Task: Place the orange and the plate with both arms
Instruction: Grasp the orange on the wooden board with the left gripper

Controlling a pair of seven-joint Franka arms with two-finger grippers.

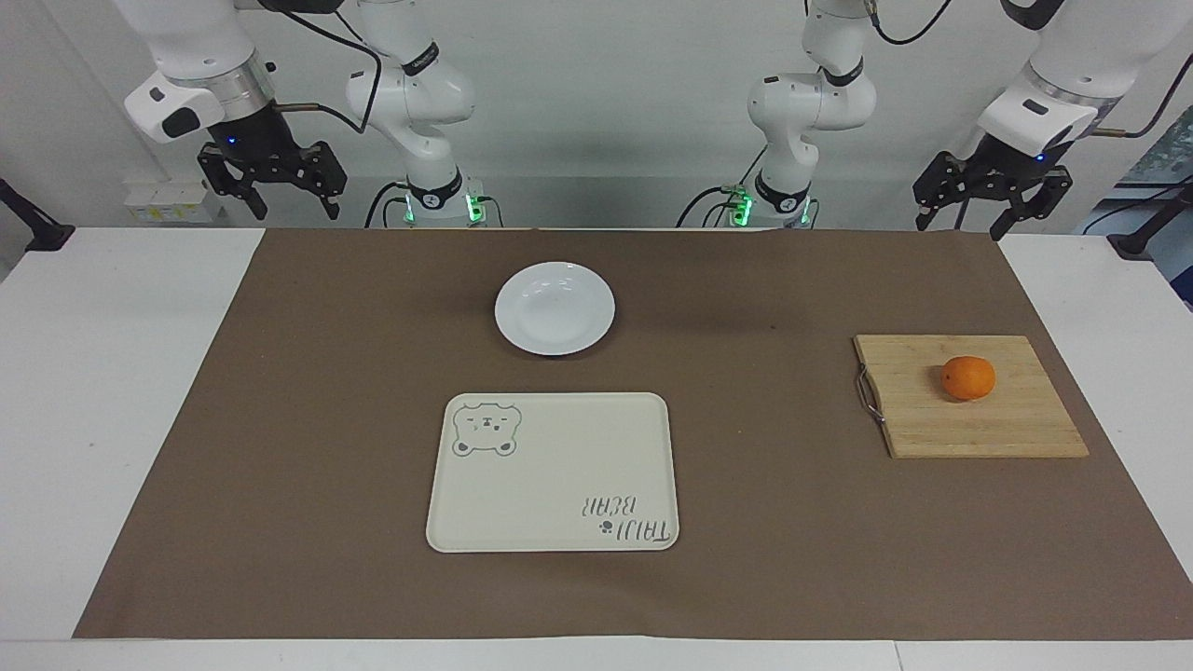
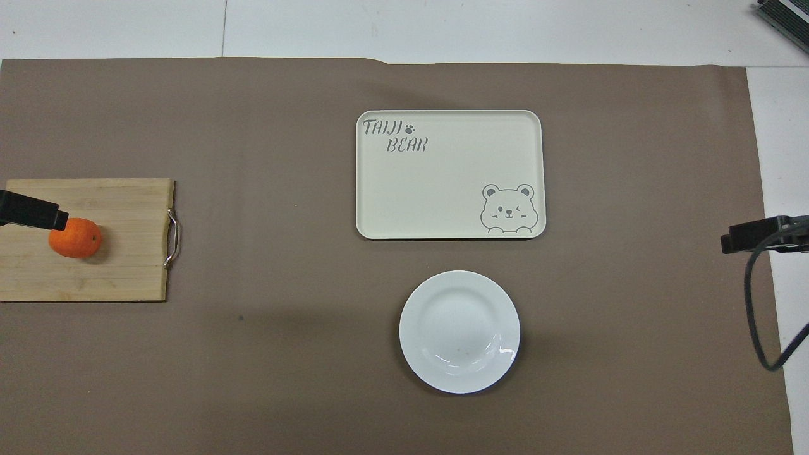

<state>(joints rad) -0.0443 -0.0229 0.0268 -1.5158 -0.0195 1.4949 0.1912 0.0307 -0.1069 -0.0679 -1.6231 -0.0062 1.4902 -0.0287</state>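
Left tool [image 1: 991, 202]: hanging released, gripping nothing
Right tool [image 1: 272, 184]: hanging released, gripping nothing
Orange [image 1: 968, 377]: sitting on board [image 1: 988, 424]
Plate [image 1: 555, 308]: lying near tray [image 1: 559, 485]

I get bright, even light from above in both views, sharp to the edges. The round glossy white plate [image 2: 459, 332] shows 1 small glare streak, and the small bright-orange fruit [image 1: 968, 377] casts a short, soft shadow.
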